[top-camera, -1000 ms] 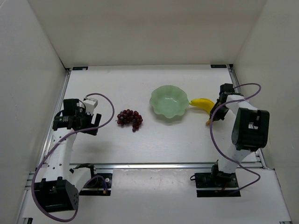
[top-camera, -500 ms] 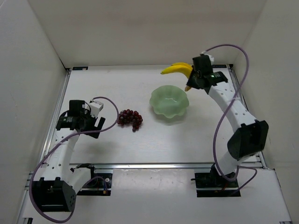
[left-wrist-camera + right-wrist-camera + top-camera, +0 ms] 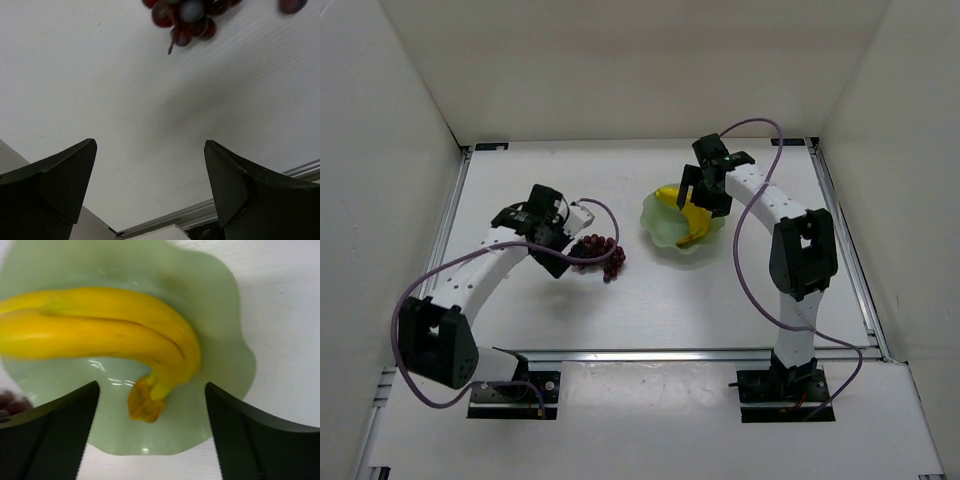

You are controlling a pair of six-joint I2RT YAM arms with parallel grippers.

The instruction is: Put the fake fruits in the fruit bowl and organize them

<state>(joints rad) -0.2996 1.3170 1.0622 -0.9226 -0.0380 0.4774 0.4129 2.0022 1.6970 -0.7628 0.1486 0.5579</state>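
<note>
The yellow banana (image 3: pixel 688 220) (image 3: pixel 100 332) lies inside the pale green fruit bowl (image 3: pixel 656 228) (image 3: pixel 220 310), its brown stem end toward my right gripper. My right gripper (image 3: pixel 703 192) (image 3: pixel 152 384) hovers just over the bowl, open, with the banana free between and below its fingers. The dark red grapes (image 3: pixel 601 254) (image 3: pixel 185 15) rest on the table left of the bowl. My left gripper (image 3: pixel 567 250) (image 3: pixel 150 145) is open right beside the grapes, on their left, with nothing between its fingers.
White walls enclose the table on three sides. A metal rail (image 3: pixel 670 354) runs along the near edge, and its strip (image 3: pixel 200 217) shows in the left wrist view. Purple cables loop from both arms.
My right arm carried the banana from the bowl's right side up over the back and down into the bowl, then opened. My left arm moved right, up to the grapes.
</note>
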